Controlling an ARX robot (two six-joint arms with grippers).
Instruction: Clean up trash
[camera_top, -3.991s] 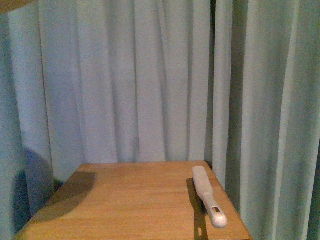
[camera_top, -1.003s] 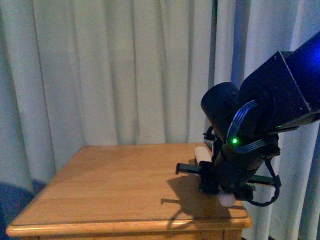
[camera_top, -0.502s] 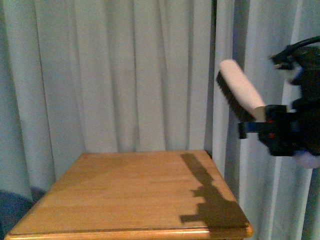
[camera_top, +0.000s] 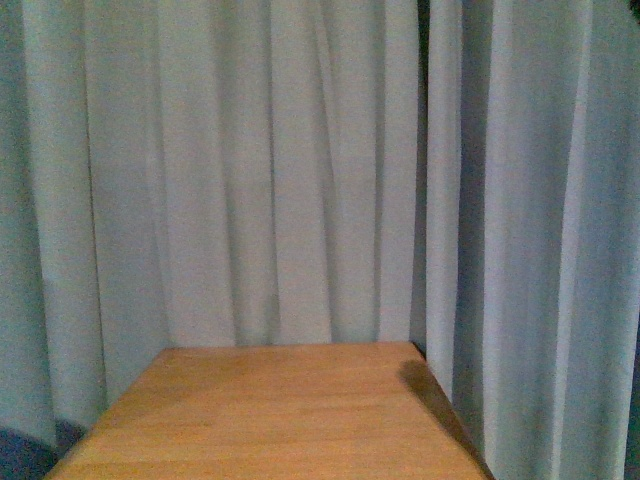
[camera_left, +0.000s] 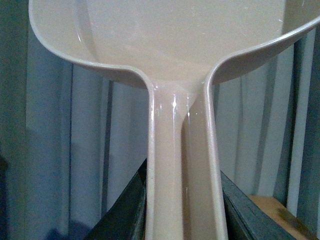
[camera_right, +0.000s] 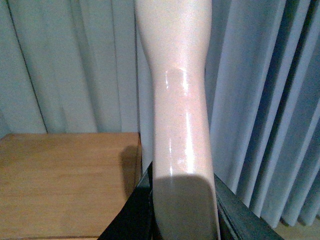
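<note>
Left wrist view: my left fingers (camera_left: 125, 212) are clamping the beige dustpan (camera_left: 180, 45) by its handle; right wrist view: my right fingers (camera_right: 132, 215) are gripping a brush handle (camera_right: 177, 125). No trash is showing on the desk (camera_top: 270, 410); I'm judging it needs finding first.

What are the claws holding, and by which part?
Left claw: the beige dustpan, gripped by its handle. Right claw: a pale, smooth tool, gripped at one end; the rest runs out of view.
</note>
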